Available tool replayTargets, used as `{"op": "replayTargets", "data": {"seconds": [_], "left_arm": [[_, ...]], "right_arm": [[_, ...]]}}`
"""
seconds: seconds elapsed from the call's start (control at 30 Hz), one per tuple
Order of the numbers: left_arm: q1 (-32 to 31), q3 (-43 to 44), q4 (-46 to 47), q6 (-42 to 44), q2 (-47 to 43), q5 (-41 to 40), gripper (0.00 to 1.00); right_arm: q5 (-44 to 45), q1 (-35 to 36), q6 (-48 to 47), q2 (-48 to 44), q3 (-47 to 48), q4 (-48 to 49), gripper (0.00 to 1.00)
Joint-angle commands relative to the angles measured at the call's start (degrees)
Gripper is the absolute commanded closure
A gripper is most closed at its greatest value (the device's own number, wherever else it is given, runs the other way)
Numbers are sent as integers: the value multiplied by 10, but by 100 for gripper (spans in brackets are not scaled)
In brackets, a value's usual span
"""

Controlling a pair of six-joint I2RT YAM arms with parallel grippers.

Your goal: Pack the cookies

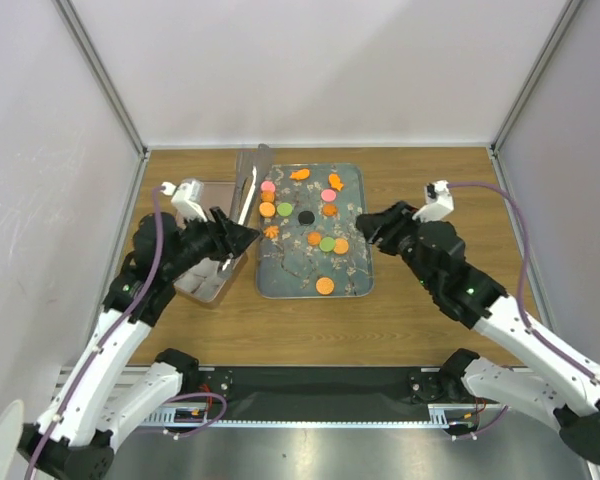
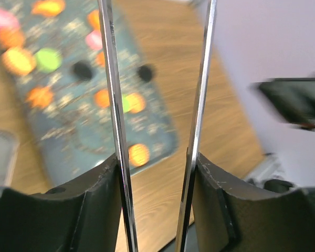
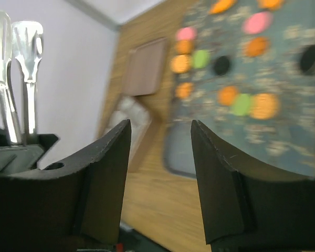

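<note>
Cookies (image 1: 325,285) flat, scattered along tray (image 1: 290,272)

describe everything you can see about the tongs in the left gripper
The tongs are shiny silver metal: two thin flat arms widening into flattened tips. The left gripper is closing on them, a finger pressing each arm from outside, yet the arms are apart and the tips hold nothing. They point toward the far wall, just left of the tray.

Overhead and both close wrist cameras share tray (image 1: 290,272).
</note>
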Motion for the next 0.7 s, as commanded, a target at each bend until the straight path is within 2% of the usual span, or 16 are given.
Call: {"op": "replayTargets", "data": {"seconds": [0.0, 0.1, 0.3, 0.67], "left_arm": [[-26, 21, -53, 54, 30, -83, 47], [-71, 24, -68, 67, 67, -145, 48], [-163, 31, -88, 74, 147, -254, 50], [-303, 74, -113, 94, 304, -330, 53]], "right_arm": [[63, -31, -103, -31, 37, -149, 45], [61, -69, -155, -34, 54, -195, 45], [-22, -155, -206, -22, 49, -225, 45], [-96, -218, -234, -9, 22, -226, 44]]}}
